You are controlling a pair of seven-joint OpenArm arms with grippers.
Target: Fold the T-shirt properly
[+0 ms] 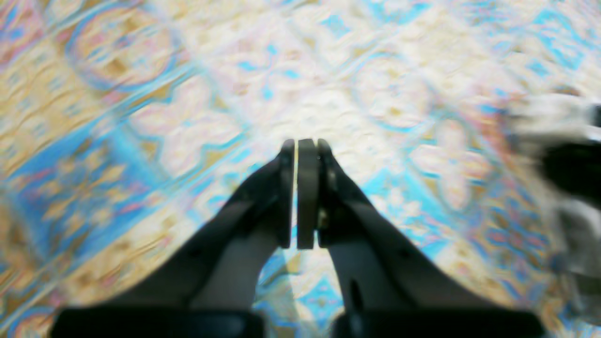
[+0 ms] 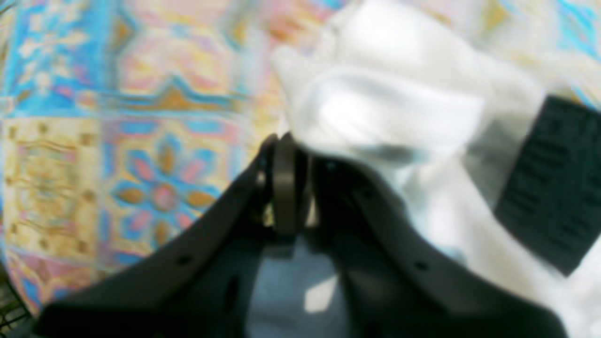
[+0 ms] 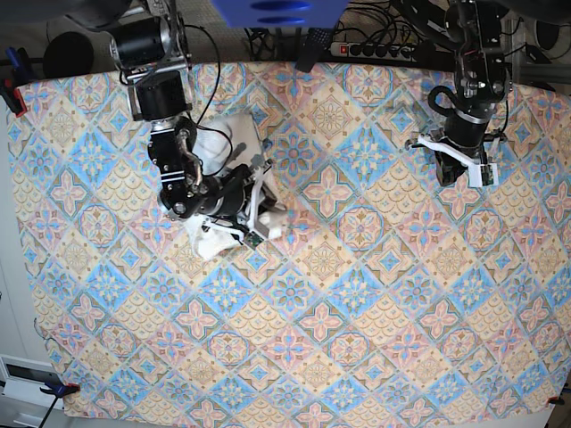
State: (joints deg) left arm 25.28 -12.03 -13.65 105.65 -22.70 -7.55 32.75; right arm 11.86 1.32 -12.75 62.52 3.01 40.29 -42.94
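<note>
The T-shirt is a crumpled white heap at the upper left of the table, partly under my right arm; its neck tag is hidden. In the right wrist view the T-shirt bulges just past my right gripper, whose jaws are pressed together on a fold of its cloth. In the base view my right gripper is at the heap's lower right edge. My left gripper is shut and empty above bare tablecloth, far from the shirt, at the upper right in the base view.
A patterned blue, orange and pink tablecloth covers the whole table. A black ribbed print is on the shirt at the right of the right wrist view. A blurred white and black shape is at the right edge of the left wrist view.
</note>
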